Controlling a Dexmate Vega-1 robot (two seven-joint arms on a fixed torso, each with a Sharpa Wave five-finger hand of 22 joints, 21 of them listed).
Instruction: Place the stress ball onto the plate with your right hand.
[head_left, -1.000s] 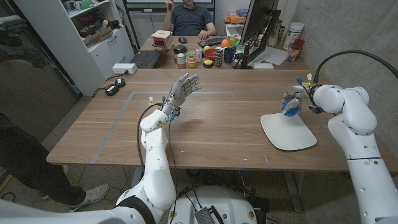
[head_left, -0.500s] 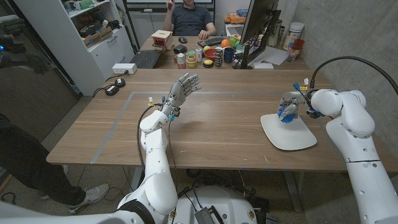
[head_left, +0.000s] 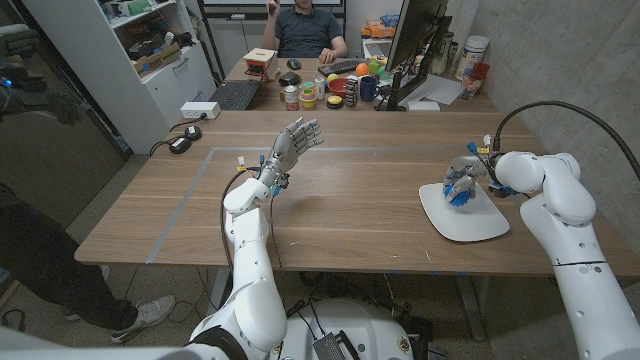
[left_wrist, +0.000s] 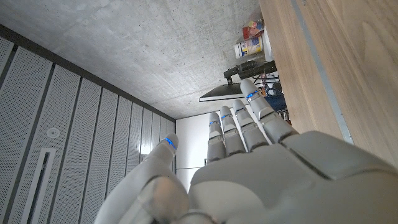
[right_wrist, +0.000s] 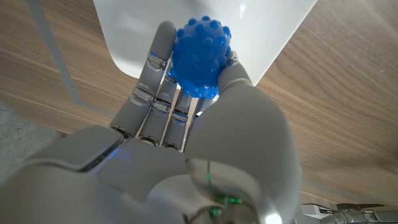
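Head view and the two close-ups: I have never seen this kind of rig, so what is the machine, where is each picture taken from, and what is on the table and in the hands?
This is a two-armed robot standing at a wooden table; each arm ends in a hand with fingers. The wide picture comes from a camera on its head, looking down over both arms. The other two come from cameras on the wrists, looking along the palm of each hand, so those scenes appear turned.

On the table lies a white plate. The right hand is over the plate's far part and holds a blue knobbly stress ball; the right wrist view shows the ball in its fingers above the plate. The left hand is raised above the table, fingers apart, holding nothing. A person sits at a cluttered desk behind the table.
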